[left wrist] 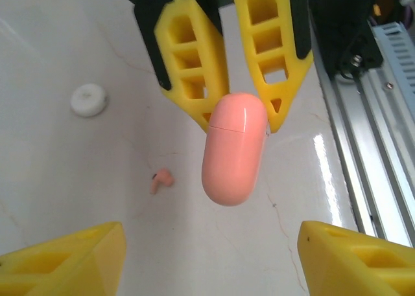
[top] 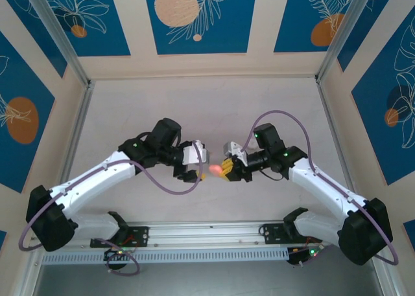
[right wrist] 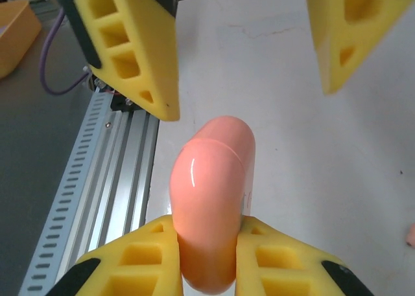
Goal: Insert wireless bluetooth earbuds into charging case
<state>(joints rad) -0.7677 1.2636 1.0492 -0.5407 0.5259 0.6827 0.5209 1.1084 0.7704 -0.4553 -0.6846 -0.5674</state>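
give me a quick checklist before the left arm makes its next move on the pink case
1. Right gripper clamped on the charging case: ok, a finger on each side.
2. Left gripper open for the case: ok, fingers spread wide.
3. Case lined up between the left fingers: ok in both wrist views; how far off it is, cannot tell.
4. Case lid open for loading: not ok, the seam is closed.
5. Earbud within sight: ok, one lies loose on the table.
6. White disc out of the way: ok, well off to the side.
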